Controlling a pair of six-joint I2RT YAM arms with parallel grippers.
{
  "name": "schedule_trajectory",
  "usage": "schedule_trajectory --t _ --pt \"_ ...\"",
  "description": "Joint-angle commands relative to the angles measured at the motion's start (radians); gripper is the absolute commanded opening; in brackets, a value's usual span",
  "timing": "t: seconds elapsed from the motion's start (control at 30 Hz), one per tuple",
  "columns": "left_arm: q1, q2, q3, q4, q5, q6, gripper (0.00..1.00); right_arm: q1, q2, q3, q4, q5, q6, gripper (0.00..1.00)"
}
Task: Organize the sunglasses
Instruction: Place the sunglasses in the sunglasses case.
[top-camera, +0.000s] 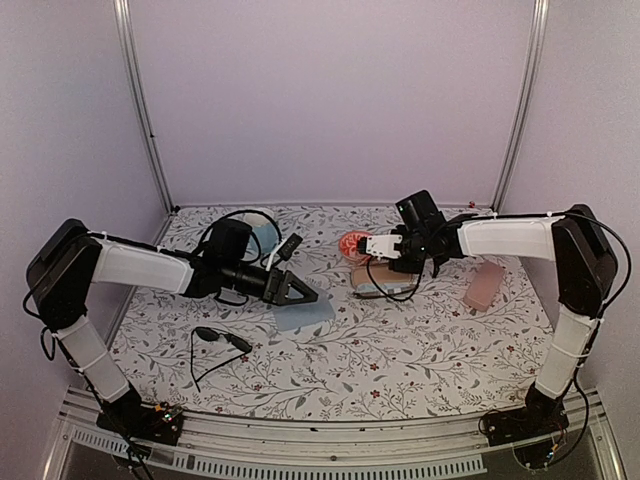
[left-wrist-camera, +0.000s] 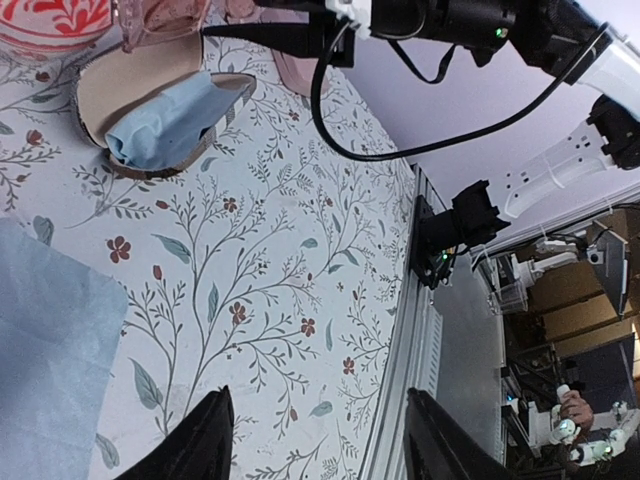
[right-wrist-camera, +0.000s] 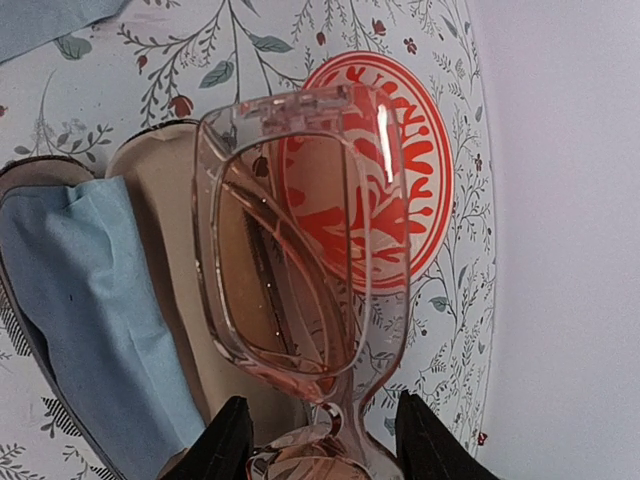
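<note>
We see the right pincer (right-wrist-camera: 322, 448) clamped on the thin pinkish see-through glasses with clear lenses (right-wrist-camera: 290, 250), holding them over the open brown oblong case (right-wrist-camera: 160, 200), which contains a light blue cloth (right-wrist-camera: 90, 300). The left pincer (left-wrist-camera: 320, 445) hangs agape and empty above the floral tabletop (top-camera: 400, 360). The black dark-lensed sunglasses (top-camera: 222, 338) lie on that tabletop, near the left arm.

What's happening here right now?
The right hand holds the pinkish glasses over the open brown case, which has a blue cloth inside. The left hand is open and empty above the table. The black sunglasses lie unfolded on the table.
</note>
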Motion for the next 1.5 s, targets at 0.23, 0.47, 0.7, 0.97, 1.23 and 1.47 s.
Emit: schedule_trajectory --t 0.23,0.47,0.7,0.97,1.23,1.47 --pt "0.007 0.005 -0.020 0.009 0.002 -0.002 0.59 -0.008 0.052 0.014 -0.049 -0.056 0.005 0.20" --pt "0.006 0.010 -0.028 0.026 0.007 -0.008 0.59 -0.008 0.038 -0.018 -0.054 -0.063 0.013 0.20" --pt "0.006 0.016 -0.030 0.038 0.015 -0.014 0.58 -0.008 0.014 -0.071 -0.058 -0.070 0.035 0.20" --pt "0.006 0.017 -0.036 0.046 0.016 -0.019 0.59 -0.008 -0.013 -0.089 -0.069 -0.087 0.064 0.20" --pt "0.008 0.026 -0.036 0.057 0.020 -0.026 0.58 -0.008 -0.059 -0.127 -0.045 -0.136 0.103 0.20" --pt "0.007 0.029 -0.040 0.063 0.023 -0.030 0.59 -0.008 -0.065 -0.126 -0.051 -0.162 0.125 0.20"
